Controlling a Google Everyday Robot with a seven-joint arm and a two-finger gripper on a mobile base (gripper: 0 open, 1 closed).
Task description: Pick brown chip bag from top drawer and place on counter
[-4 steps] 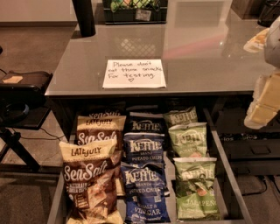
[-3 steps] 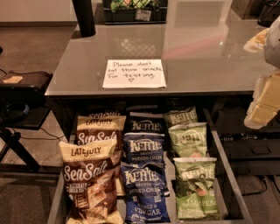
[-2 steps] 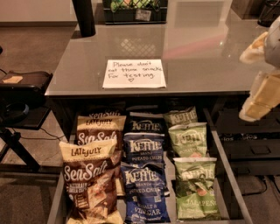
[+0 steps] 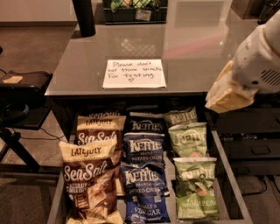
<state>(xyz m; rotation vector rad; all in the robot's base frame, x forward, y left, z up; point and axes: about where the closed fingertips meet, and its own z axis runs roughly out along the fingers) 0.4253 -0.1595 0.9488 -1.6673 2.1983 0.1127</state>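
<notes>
The open top drawer [image 4: 228, 175] sits below the counter's front edge. Its left row holds three brown "Late July" Sea Salt chip bags; the nearest brown chip bag [image 4: 89, 181] stands upright at the front left, with another [image 4: 99, 129] behind it. The glossy grey counter [image 4: 197, 48] bears a white handwritten note [image 4: 134, 73]. My gripper [image 4: 227, 95], cream-coloured on a white arm, hangs at the right, over the counter's front right corner and above the drawer's right side. It holds nothing that I can see.
Blue Kettle bags [image 4: 143, 151] fill the drawer's middle row and green Kettle bags [image 4: 188, 140] the right row. A black post [image 4: 84, 17] and a dark basket [image 4: 134, 11] stand at the counter's far edge. A black stand [image 4: 22, 87] is at the left.
My gripper and arm have moved leftward and further into view, coming over the counter's front right corner. The bags and the drawer have not moved.
</notes>
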